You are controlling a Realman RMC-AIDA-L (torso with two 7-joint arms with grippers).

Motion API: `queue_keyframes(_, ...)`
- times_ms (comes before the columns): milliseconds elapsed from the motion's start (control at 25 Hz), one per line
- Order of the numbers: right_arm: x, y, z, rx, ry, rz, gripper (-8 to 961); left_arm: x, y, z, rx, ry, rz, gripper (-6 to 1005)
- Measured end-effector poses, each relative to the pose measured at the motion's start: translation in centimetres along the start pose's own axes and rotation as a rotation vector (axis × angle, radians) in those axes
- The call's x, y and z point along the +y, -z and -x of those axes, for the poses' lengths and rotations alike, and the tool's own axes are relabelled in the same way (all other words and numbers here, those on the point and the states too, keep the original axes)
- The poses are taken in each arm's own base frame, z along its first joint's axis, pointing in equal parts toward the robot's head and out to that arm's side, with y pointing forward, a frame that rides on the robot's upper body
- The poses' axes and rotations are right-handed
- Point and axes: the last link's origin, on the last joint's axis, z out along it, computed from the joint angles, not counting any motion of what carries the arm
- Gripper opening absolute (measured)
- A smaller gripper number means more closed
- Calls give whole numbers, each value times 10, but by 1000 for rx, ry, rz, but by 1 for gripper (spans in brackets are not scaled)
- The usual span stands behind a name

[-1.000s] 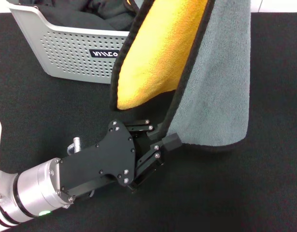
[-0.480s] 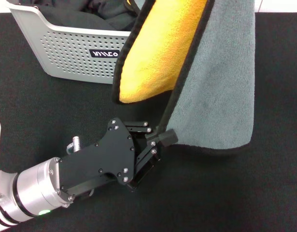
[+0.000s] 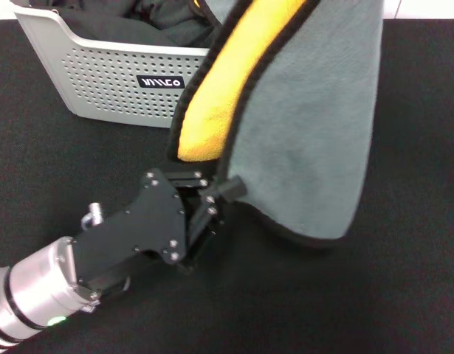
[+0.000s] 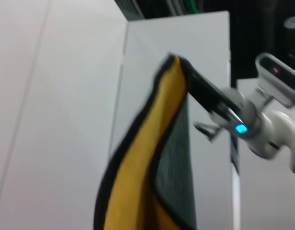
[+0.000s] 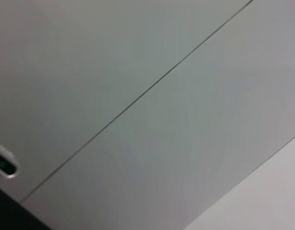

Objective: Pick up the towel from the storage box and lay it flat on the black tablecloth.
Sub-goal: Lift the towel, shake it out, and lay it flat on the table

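The towel (image 3: 308,133) hangs in the air in front of the storage box (image 3: 101,74), grey-green side facing me and yellow-orange side folded in at the left. My left gripper (image 3: 223,190) reaches in from the lower left, well above the black tablecloth (image 3: 374,295), and is shut on the towel's black-edged lower border. In the left wrist view the towel (image 4: 137,182) hangs from its top corner, where my right gripper (image 4: 183,69) is shut on it. The head view cuts off that gripper above its top edge.
Dark clothes (image 3: 138,22) fill the storage box at the back left. The tablecloth runs wide to the right and front of the hanging towel. The right wrist view shows only a pale flat surface.
My left gripper closed from slightly open onto the towel's lower edge while moving to the left and slightly back. The towel swung, turning more grey-green side toward me.
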Motion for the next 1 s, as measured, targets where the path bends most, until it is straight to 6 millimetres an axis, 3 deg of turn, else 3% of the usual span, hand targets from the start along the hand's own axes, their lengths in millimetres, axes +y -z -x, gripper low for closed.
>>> queue_keyframes(520,55,-8,-22,118,-217,99,34,-4,34,-25,74,42,-53,10)
queue_keyframes(800,75,7,-13,155,-322,156,35,-3,50,-46,94,73,4,9)
queue_keyframes(1000,92,25,1,200,-412,225,35,3,47,-61,99,132,103,9)
